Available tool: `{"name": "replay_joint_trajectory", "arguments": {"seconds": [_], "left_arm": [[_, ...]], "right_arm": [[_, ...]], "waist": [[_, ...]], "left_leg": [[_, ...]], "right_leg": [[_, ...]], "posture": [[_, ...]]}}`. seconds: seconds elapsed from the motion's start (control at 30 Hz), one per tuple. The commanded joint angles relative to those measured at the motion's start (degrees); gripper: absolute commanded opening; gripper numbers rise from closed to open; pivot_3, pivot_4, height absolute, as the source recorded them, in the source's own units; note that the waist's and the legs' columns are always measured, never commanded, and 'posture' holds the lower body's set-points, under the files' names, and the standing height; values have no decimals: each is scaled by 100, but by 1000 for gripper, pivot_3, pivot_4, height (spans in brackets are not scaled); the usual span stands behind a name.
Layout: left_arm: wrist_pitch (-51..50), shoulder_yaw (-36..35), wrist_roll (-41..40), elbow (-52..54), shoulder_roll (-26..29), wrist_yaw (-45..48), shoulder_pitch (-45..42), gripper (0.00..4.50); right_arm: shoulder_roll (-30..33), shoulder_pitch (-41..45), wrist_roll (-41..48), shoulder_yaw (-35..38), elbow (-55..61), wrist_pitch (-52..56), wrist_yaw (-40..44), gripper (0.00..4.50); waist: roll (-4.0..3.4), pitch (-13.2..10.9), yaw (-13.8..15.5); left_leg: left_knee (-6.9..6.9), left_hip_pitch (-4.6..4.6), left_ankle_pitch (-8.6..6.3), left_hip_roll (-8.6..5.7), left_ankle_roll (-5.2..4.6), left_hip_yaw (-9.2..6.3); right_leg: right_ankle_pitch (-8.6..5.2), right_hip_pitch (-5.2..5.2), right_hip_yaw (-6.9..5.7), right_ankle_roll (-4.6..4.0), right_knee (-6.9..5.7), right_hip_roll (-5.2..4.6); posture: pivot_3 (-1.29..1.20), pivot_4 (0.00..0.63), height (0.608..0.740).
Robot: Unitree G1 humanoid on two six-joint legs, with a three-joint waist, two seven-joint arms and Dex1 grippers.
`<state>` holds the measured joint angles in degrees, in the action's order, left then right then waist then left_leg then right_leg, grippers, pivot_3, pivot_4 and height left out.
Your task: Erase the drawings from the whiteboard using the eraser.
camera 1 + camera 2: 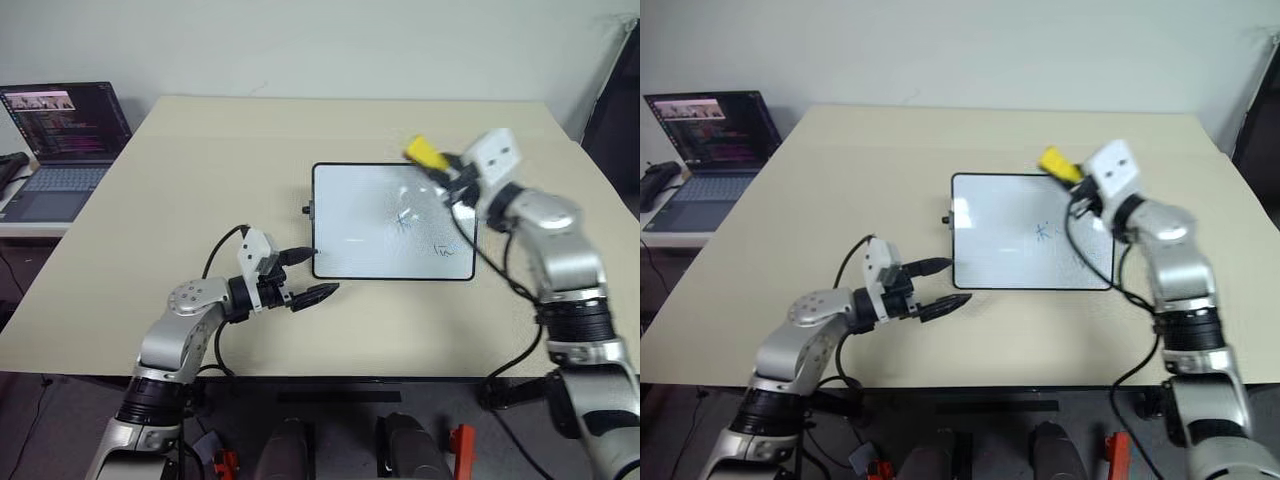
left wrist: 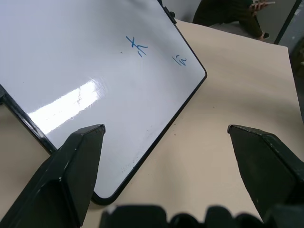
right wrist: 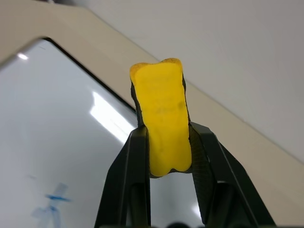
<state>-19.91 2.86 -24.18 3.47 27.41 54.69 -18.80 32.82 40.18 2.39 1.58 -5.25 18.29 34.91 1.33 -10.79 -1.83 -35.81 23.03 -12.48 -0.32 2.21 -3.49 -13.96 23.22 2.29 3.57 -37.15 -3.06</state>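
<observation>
Two blue drawings [image 2: 138, 46] are visible on the whiteboard [image 1: 360, 215], which lies flat at the middle of the surface [image 1: 200, 170]; one sits near the board's centre, the other toward its 4 o'clock corner. The right hand [image 3: 164, 156] grips the eraser [image 3: 161, 128], squeezed between both fingers, raised off the board over its 1 o'clock corner. The left hand [image 1: 318, 273] rests with its jaws spread at the board's 7 o'clock corner, one finger over the frame. To erase well, I judge the right hand should lower until the eraser's flat face meets the board, then sweep across each mark with light, even pressure while the left hand steadies the frame against sliding. A laptop [image 1: 60, 150] stands at 10 o'clock.
</observation>
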Motion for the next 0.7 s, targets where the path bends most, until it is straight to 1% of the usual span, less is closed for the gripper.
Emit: {"name": "replay_joint_trajectory", "arguments": {"seconds": [0.03, 0.2, 0.43, 0.53, 0.63, 0.67, 0.7], "left_arm": [[97, 134, -25, -31, -154, 110, -247, 4500], [110, 241, 7, -126, -270, 173, -423, 4500], [101, 217, 2, -99, -210, 185, -400, 4500], [102, 223, 8, -92, -238, 139, -375, 4500], [11, 238, -53, 18, -290, 84, -360, 4500], [-11, 233, -76, 37, -301, 83, -360, 4500], [-2, 225, -61, 22, -277, 94, -355, 4500]], "right_arm": [[36, -270, -148, -80, -58, -174, -55, 806], [-225, -494, -306, -412, -232, -358, -127, 805], [-525, -729, -650, -864, -579, -516, -260, 706], [-652, -916, -685, -1067, -781, -716, -103, 692], [-731, -1277, -603, -1307, -812, -978, 259, 692], [-738, -1355, -616, -1362, -814, -1027, 325, 692], [-744, -1458, -622, -1403, -779, -1024, 371, 692]], "waist": [[1, 0, -13], [0, 0, -81], [3, 3, -111], [9, 10, -126], [14, 13, -133], [16, 14, -137], [17, 15, -140]], "left_leg": [[2, 0, -1, 0, 0, 5], [1, -1, -4, 1, 2, 20], [-6, -9, -4, 1, 2, 20], [-12, -15, -3, 3, 2, 21], [-19, -40, -2, 7, 2, 20], [-19, -63, -3, 7, 2, 18], [-17, -94, -4, 8, 3, 19]], "right_leg": [[-1, -1, 3, 1, 4, 0], [-3, 1, 15, 6, 8, 0], [0, -8, 17, 12, 7, 0], [4, -14, 18, 25, 6, 2], [5, -46, 17, 38, 10, 5], [1, -74, 15, 39, 18, 5], [-13, -102, 15, 17, 24, 5]], "posture": [[0, 150, 740], [0, 150, 740], [0, 150, 740], [0, 150, 740], [0, 150, 740], [0, 150, 740], [0, 150, 740]]}}
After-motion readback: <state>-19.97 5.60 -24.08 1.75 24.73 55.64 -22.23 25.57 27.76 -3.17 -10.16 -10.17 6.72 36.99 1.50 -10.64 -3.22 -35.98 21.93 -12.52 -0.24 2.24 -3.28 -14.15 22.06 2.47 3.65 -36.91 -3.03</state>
